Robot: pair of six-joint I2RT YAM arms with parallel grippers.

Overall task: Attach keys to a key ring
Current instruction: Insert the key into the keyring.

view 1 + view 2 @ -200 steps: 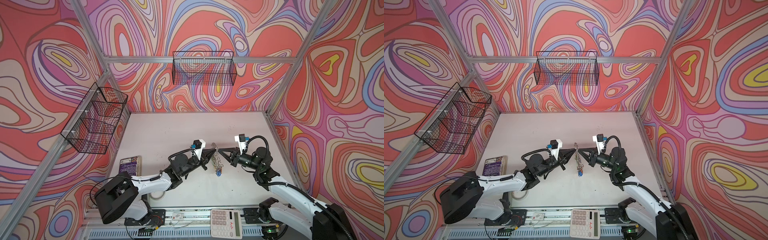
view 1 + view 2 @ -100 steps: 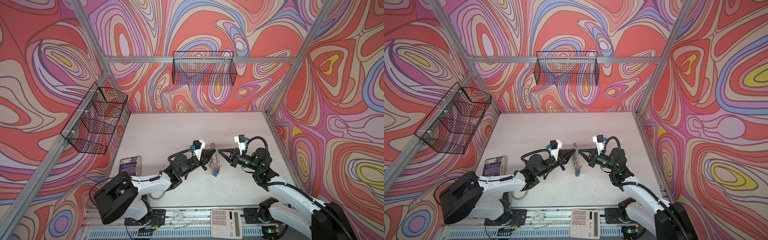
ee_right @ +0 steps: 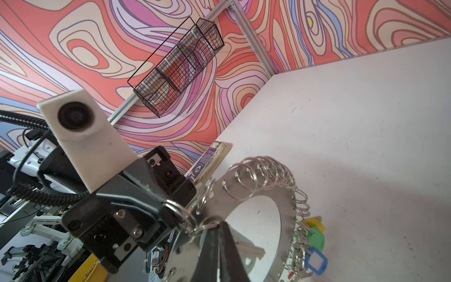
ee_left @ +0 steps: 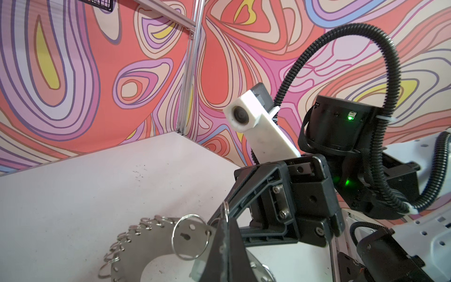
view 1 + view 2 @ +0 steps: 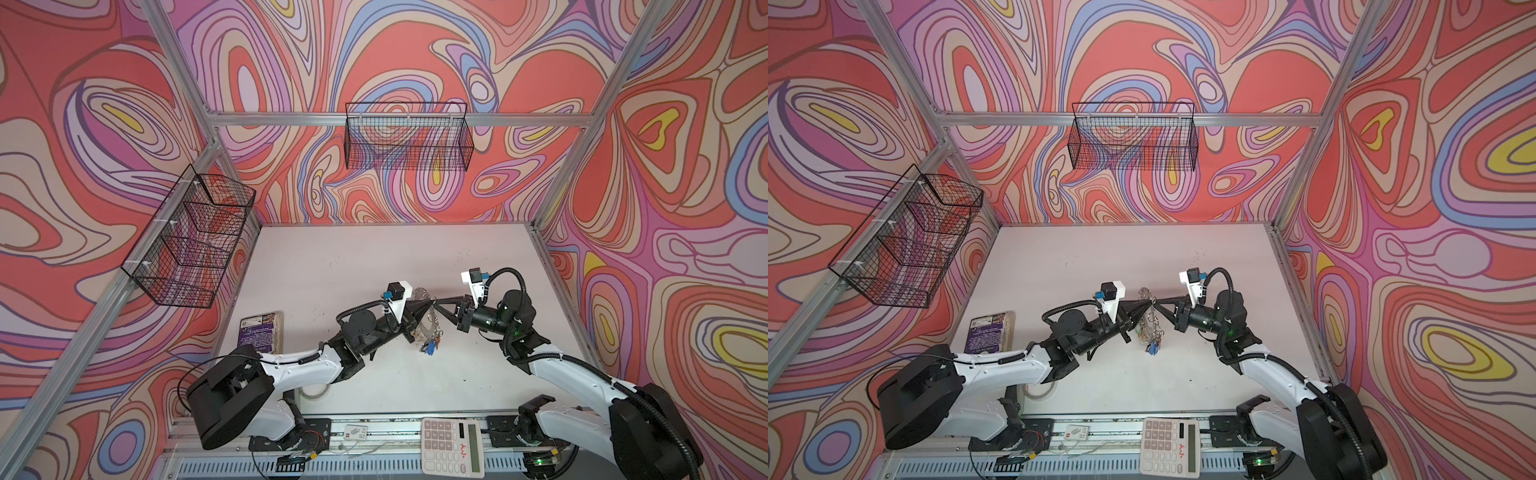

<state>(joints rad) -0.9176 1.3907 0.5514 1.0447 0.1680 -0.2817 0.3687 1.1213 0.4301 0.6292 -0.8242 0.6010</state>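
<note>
Key ring [image 3: 256, 193]: judged stiff, slick, weighty; rim grip advised. Left claw [image 3: 170, 207], right claw [image 3: 219, 227] are clamped there.

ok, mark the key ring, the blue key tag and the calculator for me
key ring [image 4: 146, 241], left wrist view, on the flat metal plate below its small split rings.
blue key tag [image 3: 316, 261], right wrist view, on its white label window.
calculator [image 5: 451, 446], a top view, on the middle of its face.
</note>
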